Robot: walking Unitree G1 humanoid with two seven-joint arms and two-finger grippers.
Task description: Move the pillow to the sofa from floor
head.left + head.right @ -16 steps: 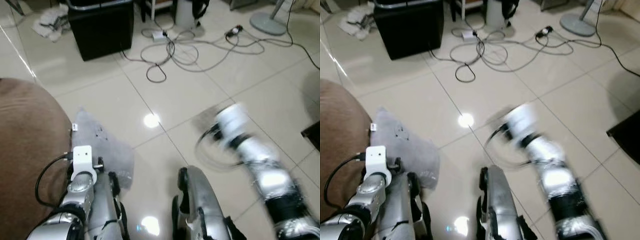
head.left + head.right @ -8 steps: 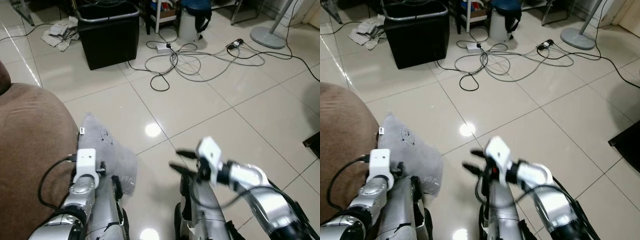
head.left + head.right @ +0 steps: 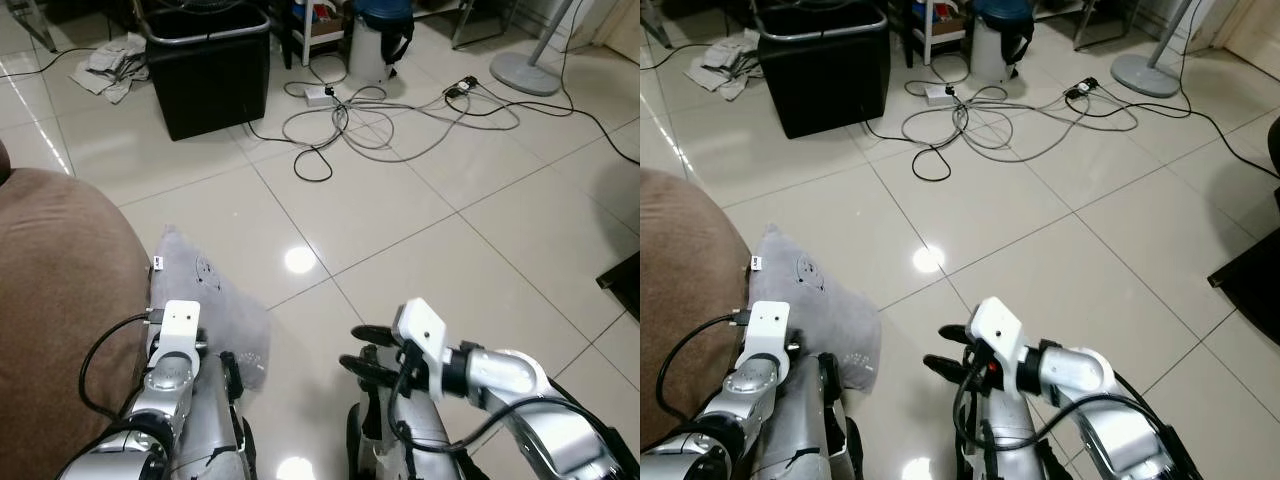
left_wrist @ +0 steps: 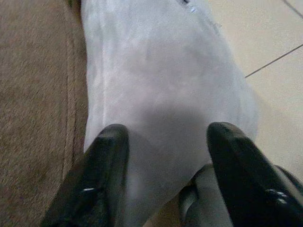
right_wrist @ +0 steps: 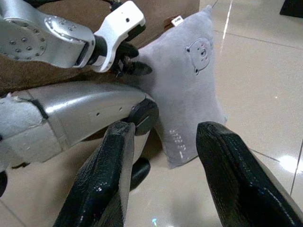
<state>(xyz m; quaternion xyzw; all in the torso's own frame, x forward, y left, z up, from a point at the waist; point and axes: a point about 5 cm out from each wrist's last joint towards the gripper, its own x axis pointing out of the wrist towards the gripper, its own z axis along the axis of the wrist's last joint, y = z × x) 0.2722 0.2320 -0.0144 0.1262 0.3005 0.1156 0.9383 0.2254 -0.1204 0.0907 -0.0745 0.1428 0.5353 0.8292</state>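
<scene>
Your right end effector, fingers spread, hovers lower centre; left end effector released at the grey pillow beside the sofa.

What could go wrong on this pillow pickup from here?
1. The left gripper is open over the grey pillow, which leans on the brown sofa; closing could pinch only soft fabric and slip.
2. The right gripper points across toward the pillow, close to the robot's own leg; reaching further may clip it.
3. Loose cables lie on the floor ahead, a snag hazard when stepping.
</scene>
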